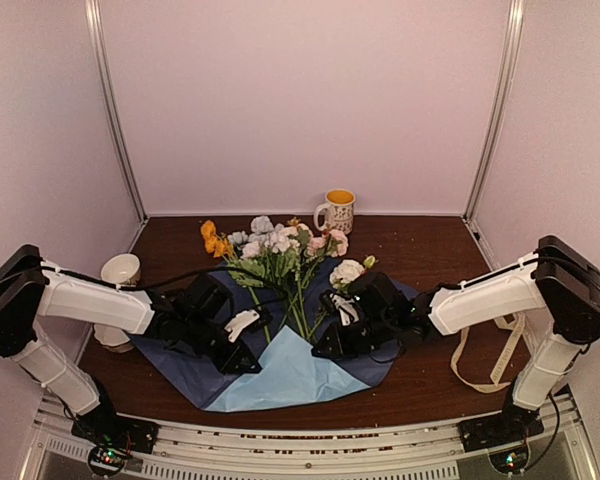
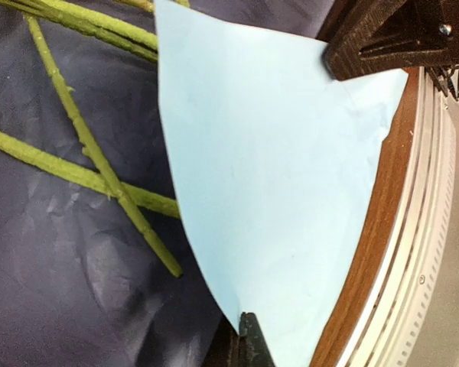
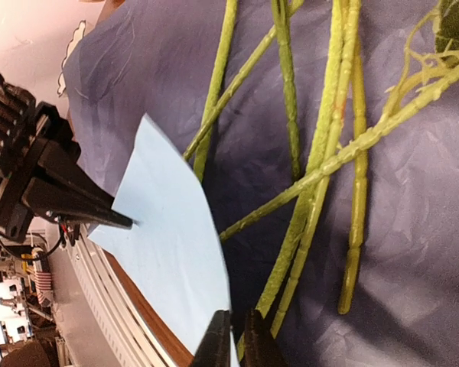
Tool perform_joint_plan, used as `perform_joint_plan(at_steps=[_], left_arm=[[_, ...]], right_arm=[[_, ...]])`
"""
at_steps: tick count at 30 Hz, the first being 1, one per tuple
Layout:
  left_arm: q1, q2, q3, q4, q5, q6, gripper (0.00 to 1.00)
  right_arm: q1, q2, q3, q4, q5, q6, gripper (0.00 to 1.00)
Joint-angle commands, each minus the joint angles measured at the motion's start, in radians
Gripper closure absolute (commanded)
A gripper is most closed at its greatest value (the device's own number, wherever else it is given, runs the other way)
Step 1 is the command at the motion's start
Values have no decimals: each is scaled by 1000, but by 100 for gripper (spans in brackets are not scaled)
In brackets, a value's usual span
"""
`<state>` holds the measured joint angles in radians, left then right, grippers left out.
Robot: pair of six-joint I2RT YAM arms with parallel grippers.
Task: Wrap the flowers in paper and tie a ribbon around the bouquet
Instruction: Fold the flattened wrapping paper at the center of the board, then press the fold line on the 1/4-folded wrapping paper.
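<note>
Pinching creased paper (image 1: 285, 378) | pale triangular fold | left tool (image 2: 249, 336), right tool (image 3: 236, 340)

Overhead, both sets of fingers show as dark tips at the pale paper, just beyond their own wrist housings.

Left wrist view: the left fingers (image 2: 249, 344) are only a dark tip, clipped by the 6 o'clock edge. I cannot tell whether the paper (image 2: 275, 191) lies between them.

Right wrist view: the right fingers (image 3: 216, 344) are clipped at 6 o'clock too, with the same doubt.

Both wrist views cut the flowers (image 1: 280, 245) off below the heads.

The ribbon (image 1: 455, 358), at 3 o'clock, runs partly behind the right arm. The white cup (image 1: 121, 268), at 9 o'clock, has its base hidden by the left arm. The mug (image 1: 338, 211) print is too small to read.

Clutter beyond the worktop edge, at 8 o'clock in the right wrist view, is blurred.
</note>
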<state>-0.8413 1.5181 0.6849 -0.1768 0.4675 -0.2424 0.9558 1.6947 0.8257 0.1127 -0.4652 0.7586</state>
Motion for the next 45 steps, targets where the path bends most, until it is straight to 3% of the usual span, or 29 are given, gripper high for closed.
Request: perform_joint_plan(at_steps=[1,6,10,15,20,24,32,37,42,45], left_arm=[[-2,-8,-13,69,41,-33,100],[-1,13,-3,-2,-122,-84,100],[-1,34,-10,-7,-150,-114,100],[-1,41,-24,14,-151,-134,100],[-1,32,-33,-10,-189,-155,100],[-1,19,-43,-21,-205,-155,100],[-1,27,-59,8,-185,-157,100],[-1,26,-61,8,-187,-160,100],[-1,14,-67,8,-196,-172,100],[-1,-3,-72,6,-203,-181,100]], right_arm=[[-19,-5,52,-102,36,-64,86],[-21,-102,122,-399,176,-192,75],[30,-207,123,-488,224,-247,75],[115,-112,52,-264,3,-152,82],[125,-10,15,-231,62,-66,89],[124,21,-6,-340,156,-68,92],[119,-123,-119,-413,204,-39,94],[181,-107,59,-380,132,-82,93],[219,35,177,-43,-74,-7,94],[216,155,256,-80,-62,7,96]])
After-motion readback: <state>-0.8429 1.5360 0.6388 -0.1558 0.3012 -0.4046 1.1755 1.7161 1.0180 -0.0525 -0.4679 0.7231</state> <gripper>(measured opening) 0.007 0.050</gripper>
